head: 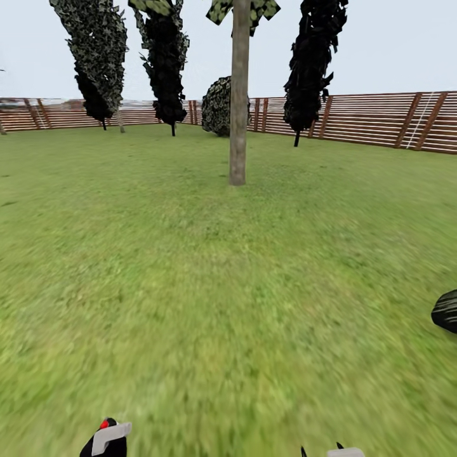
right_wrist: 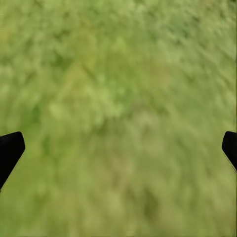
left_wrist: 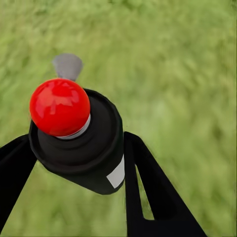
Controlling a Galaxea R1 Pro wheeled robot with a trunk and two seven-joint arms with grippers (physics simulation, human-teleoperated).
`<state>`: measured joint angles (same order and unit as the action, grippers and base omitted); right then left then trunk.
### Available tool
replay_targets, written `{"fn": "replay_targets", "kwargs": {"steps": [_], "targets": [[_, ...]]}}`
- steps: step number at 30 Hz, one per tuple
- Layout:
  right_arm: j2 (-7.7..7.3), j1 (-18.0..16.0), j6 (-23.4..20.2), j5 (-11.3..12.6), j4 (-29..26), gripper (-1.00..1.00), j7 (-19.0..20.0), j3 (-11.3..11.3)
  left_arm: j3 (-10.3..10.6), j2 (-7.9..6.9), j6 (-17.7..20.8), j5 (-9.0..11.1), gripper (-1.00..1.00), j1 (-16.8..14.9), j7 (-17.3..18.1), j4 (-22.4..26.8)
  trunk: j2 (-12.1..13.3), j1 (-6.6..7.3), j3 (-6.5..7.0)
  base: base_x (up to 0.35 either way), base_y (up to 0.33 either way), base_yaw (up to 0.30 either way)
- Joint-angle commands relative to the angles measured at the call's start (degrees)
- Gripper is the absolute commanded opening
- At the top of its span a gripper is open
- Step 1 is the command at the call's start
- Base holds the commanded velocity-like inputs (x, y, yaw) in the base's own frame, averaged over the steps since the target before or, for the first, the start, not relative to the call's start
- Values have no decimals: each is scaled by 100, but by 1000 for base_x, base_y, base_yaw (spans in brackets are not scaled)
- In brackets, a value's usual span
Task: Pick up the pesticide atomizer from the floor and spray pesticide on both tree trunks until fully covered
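The left gripper (left_wrist: 79,163) is pinched on the pesticide atomizer (left_wrist: 81,143), one black finger (left_wrist: 158,197) pressed to each flank of its black body. The left wrist view shows detail the head view lacks: a round red cap (left_wrist: 59,107) on top, a grey nozzle (left_wrist: 67,65) beyond it, and a small white label (left_wrist: 117,174) on the side. In the head view the atomizer (head: 106,438) is a small dark shape with a red dot at the lower edge, beside a pale part of the gripper.

The right gripper (right_wrist: 118,148) is spread wide, its two fingertips (right_wrist: 10,150) at opposite edges of the right wrist view with nothing but lawn (right_wrist: 118,98) between them.

Well ahead of both grippers, one bare-trunked tree (head: 238,95) stands on the grass. Beyond it are four dark conifers (head: 166,57), one rounded shrub (head: 219,106) and the slatted fence (head: 374,119). A dark object (head: 447,311) lies to the right; what it is I cannot tell.
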<state>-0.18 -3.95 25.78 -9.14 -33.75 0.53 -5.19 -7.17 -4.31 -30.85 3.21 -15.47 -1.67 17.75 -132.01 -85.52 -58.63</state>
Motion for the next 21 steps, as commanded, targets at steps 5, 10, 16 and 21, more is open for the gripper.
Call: {"fn": "replay_targets", "kwargs": {"steps": [5, 10, 16, 21], "targets": [[0, 0, -3, 0, 0, 100, 0, 0, 0, 0, -3, 2, -100, 0, 0, 1, 0, 0, 0, 340, 0, 81], [0, 0, -3, 0, -4, 100, 0, 0, 0, 0, -4, 3, -100, 1, 0, 1, 0, 0, 0, 340, 0, 142], [0, 0, -2, 0, -1, 100, 0, 0, -2, 0, -5, 4, -100, 1, 0, 1, 0, 0, 0, 340, 0, 21], [0, 0, -3, 0, 0, 100, 0, 0, -3, 0, -8, 4, -100, 1, 0, 1, 0, 0, 0, 340, 0, 2]]}}
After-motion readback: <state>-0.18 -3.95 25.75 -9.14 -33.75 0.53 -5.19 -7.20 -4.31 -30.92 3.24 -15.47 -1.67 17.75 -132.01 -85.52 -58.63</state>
